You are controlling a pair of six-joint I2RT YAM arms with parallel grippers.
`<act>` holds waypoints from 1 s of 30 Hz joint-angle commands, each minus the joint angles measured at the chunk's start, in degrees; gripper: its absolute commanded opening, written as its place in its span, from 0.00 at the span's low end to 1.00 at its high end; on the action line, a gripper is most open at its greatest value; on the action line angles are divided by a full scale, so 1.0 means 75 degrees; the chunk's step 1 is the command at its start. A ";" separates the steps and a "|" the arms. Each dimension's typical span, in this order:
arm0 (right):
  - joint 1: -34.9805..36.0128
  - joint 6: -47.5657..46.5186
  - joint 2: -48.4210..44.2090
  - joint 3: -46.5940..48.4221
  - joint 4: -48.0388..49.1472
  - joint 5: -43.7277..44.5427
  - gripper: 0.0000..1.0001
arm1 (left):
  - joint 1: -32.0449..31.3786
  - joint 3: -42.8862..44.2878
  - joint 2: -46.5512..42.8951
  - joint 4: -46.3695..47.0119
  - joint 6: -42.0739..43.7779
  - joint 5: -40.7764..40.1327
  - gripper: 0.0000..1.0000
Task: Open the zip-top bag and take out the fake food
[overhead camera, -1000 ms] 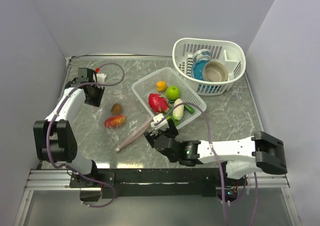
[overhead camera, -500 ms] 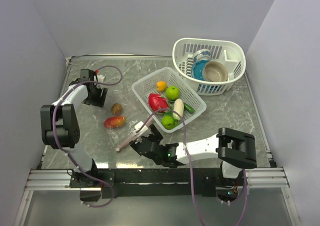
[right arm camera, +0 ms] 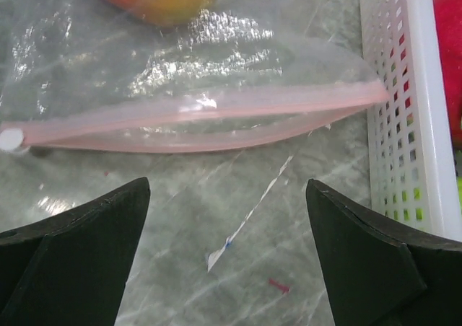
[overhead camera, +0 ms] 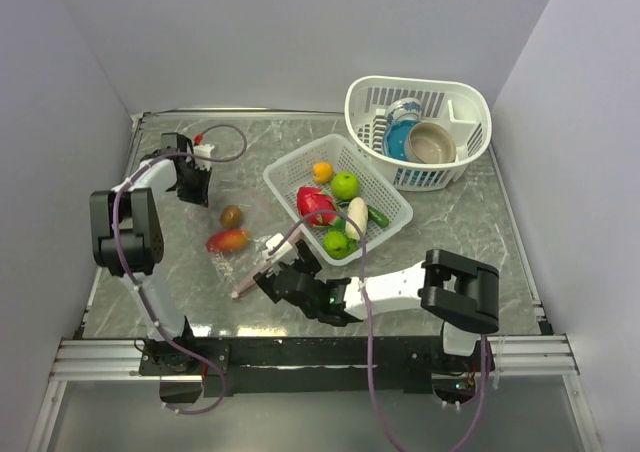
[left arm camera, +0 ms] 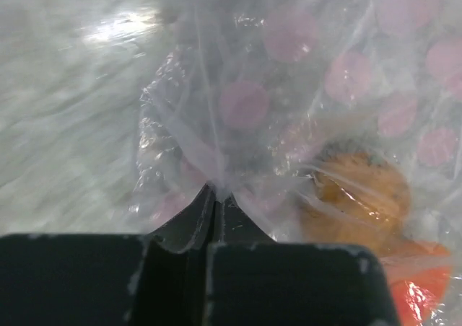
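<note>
A grey marble-patterned table (overhead camera: 470,242) sits between 3 plain lavender walls (overhead camera: 300,32). Soft glare shows on its top.

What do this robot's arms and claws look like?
The left arm and right arm have slim white links between boxy black joints, with a thin purple cable looping along each. The left claw and right claw have black, wedge-shaped fingers.

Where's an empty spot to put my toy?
Bare table between the flat basket and the right edge, in front of the tall basket. Also the back strip behind the flat basket. Crowded around the zip-top bag between left gripper and right gripper.
</note>
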 commanded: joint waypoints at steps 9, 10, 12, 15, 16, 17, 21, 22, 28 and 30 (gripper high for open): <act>-0.0484 -0.0004 0.0326 0.0241 0.0493 -0.0210 0.97 | 0.0125 0.1545 -0.0787 -0.2880 0.0544 0.2147 0.01; -0.0484 0.0008 0.0373 0.0195 0.0504 -0.0198 0.97 | 0.0090 0.1744 -0.1079 -0.3197 0.0603 0.2289 0.01; -0.0484 0.0031 0.0396 0.0113 0.0598 -0.0163 0.97 | -0.0108 0.2307 -0.1362 -0.3922 0.0685 0.2488 0.01; -0.0484 0.0113 0.0396 -0.0110 0.0727 -0.0128 0.97 | -0.0448 0.2508 -0.1959 -0.4208 0.0546 0.2361 0.01; -0.0484 0.0137 0.0408 -0.0192 0.0750 -0.0105 0.97 | -0.0542 0.2484 -0.2170 -0.4301 0.0533 0.2256 0.01; -0.0484 0.0137 0.0431 -0.0216 0.0774 -0.0081 0.97 | -0.0578 0.2380 -0.2253 -0.4383 0.0545 0.2162 0.01; -0.0484 0.0149 0.0525 -0.0193 0.0879 -0.0011 0.99 | -0.1000 0.1420 -0.2523 -0.3940 0.0369 0.1530 0.01; -0.0484 0.0125 0.0560 -0.0169 0.0903 0.0012 1.00 | -0.1012 0.1035 -0.2454 -0.3776 0.0369 0.1296 0.01; -0.0484 -0.0027 0.0724 -0.0110 0.1020 -0.0034 1.00 | -0.1024 0.0154 -0.2102 -0.3038 0.0299 0.0440 0.01; -0.0473 -0.0120 0.0725 -0.0192 0.1207 -0.0139 1.00 | -0.1024 0.0036 -0.1950 -0.2663 0.0240 -0.0064 0.01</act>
